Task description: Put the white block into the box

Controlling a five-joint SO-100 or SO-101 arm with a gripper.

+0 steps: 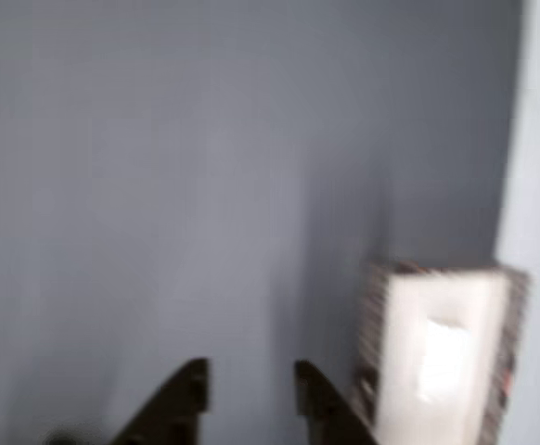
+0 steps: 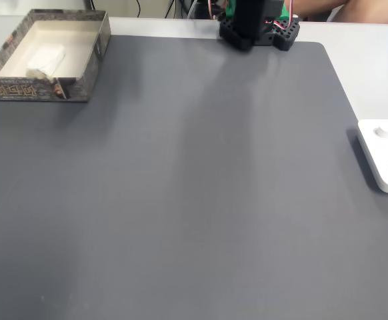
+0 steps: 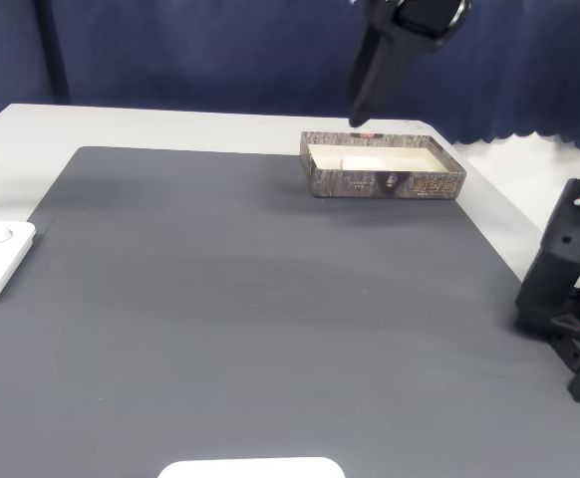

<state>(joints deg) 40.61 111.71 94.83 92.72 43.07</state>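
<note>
The box (image 2: 41,90) stands at the mat's far left corner in a fixed view, its walls speckled grey. The white block (image 2: 45,59) lies flat inside it, toward the left of the pale floor. In the blurred other view the box (image 1: 374,334) is at the lower right with the white block (image 1: 440,357) in it. My gripper (image 1: 249,387) is open there, two dark fingers (image 1: 188,394) apart with nothing between them, left of the box. In the other fixed view the gripper (image 3: 362,112) hangs in the air above the box (image 3: 385,184), clear of its back left rim.
A dark grey mat (image 2: 194,200) covers the table. A white device (image 2: 386,157) with round dimples lies at the mat's right edge. The arm's black base (image 2: 257,27) sits at the far edge. A white rounded object (image 3: 252,467) lies at the near edge.
</note>
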